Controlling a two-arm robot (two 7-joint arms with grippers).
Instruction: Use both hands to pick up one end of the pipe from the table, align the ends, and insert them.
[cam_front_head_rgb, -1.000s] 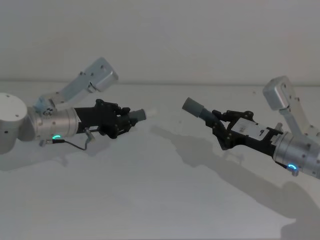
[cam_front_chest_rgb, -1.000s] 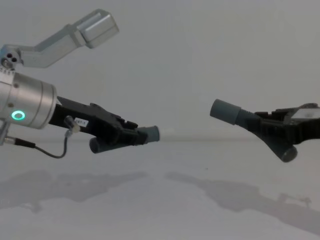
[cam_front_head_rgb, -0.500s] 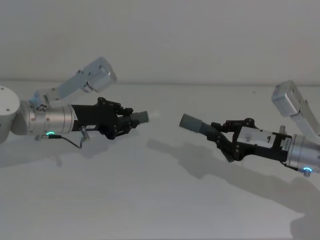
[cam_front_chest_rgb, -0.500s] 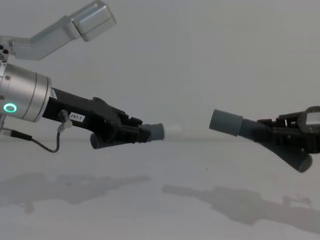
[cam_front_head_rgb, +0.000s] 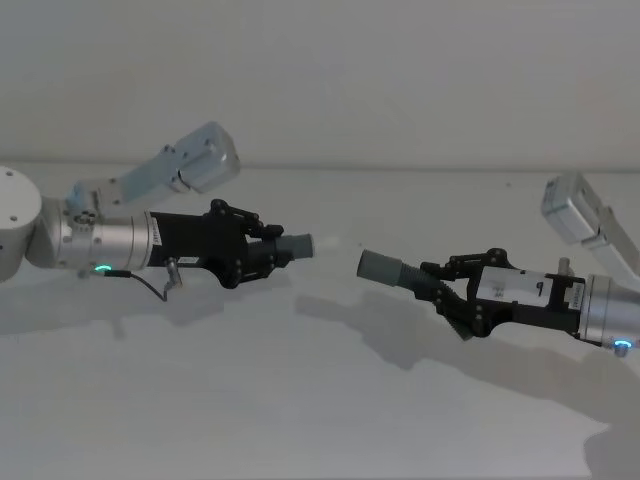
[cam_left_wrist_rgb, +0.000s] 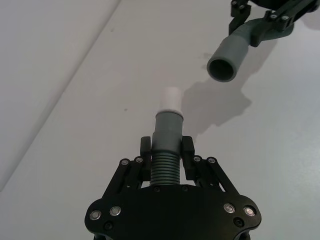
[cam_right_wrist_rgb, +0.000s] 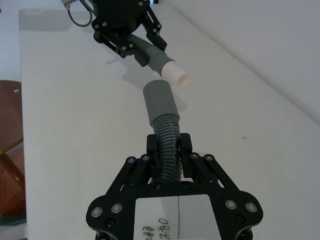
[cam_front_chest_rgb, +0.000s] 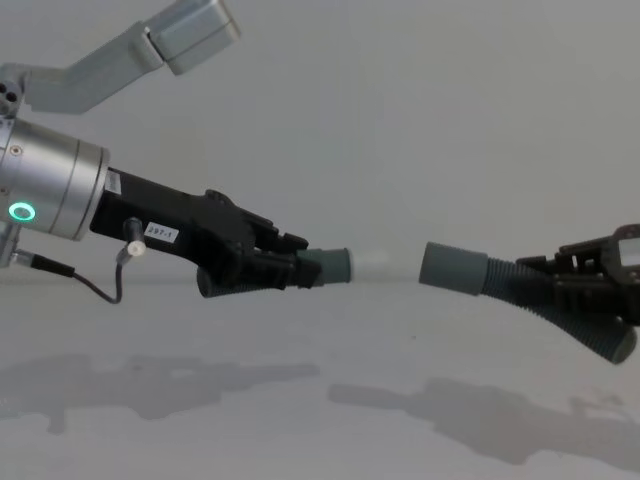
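Note:
Both pipe pieces hang above the table (cam_front_head_rgb: 300, 400), end facing end with a short gap between them. My left gripper (cam_front_head_rgb: 265, 250) is shut on the ribbed part of the slimmer piece (cam_front_chest_rgb: 330, 265), whose pale tip (cam_left_wrist_rgb: 172, 97) points toward the other arm. My right gripper (cam_front_head_rgb: 447, 287) is shut on the ribbed part of the wider piece (cam_right_wrist_rgb: 159, 102), and its open socket (cam_left_wrist_rgb: 222, 67) faces the pale tip. In the chest view the socket (cam_front_chest_rgb: 452, 268) sits nearly level with the pale tip (cam_front_chest_rgb: 370, 265). In the right wrist view the pale tip (cam_right_wrist_rgb: 176, 74) lies just beyond the socket and slightly to one side.
The table meets a plain wall at its far edge (cam_front_head_rgb: 400, 168). The arms' shadows (cam_front_chest_rgb: 480, 410) fall on the table below them. A brown wooden thing (cam_right_wrist_rgb: 10, 150) shows past the table's edge in the right wrist view.
The left gripper has carried its piece to the right. The right gripper has dropped and levelled its piece. The gap between the two ends has narrowed.

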